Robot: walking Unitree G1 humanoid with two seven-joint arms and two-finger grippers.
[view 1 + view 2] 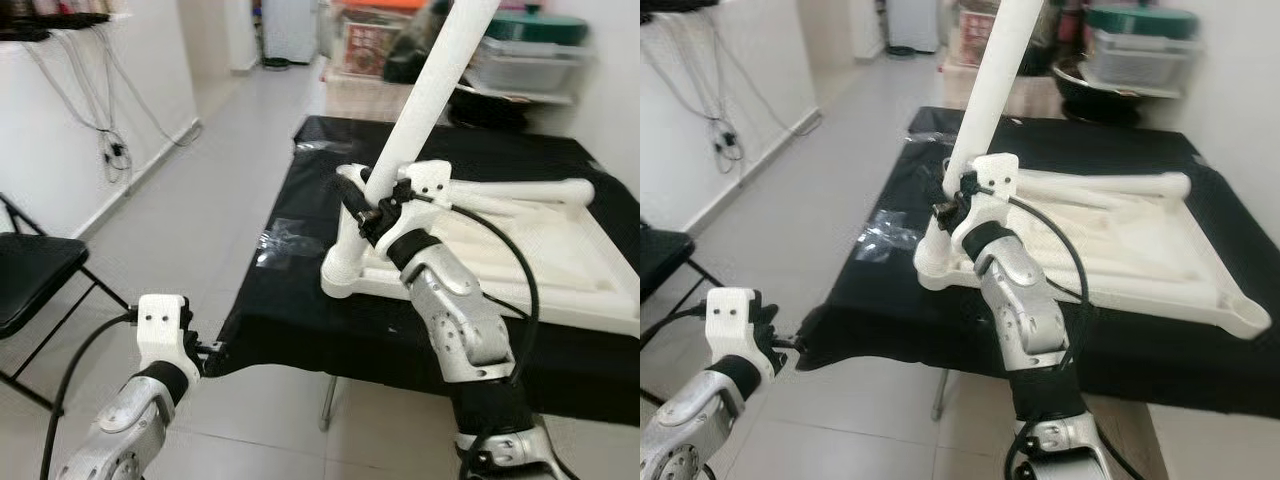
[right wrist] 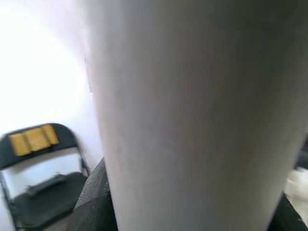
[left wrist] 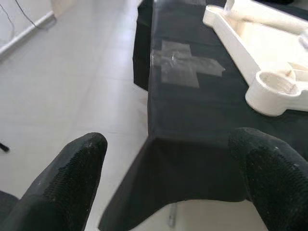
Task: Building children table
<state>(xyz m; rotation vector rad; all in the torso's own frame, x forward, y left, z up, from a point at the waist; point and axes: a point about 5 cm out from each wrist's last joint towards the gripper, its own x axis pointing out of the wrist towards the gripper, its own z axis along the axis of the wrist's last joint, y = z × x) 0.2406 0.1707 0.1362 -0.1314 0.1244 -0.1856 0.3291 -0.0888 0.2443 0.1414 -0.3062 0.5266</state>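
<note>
Black-draped table (image 1: 300,320): white plastic tabletop (image 1: 560,260) lies inverted. Right gripper (image 1: 378,205) pinches a white leg (image 1: 425,95) tilted over its corner socket. Left gripper (image 1: 208,350) spread, near cloth corner.

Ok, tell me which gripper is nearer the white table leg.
Right. The right gripper is clamped on the white table leg just above the upturned tabletop's corner socket. The left gripper hangs open, low by the black cloth's front corner, well away.
</note>
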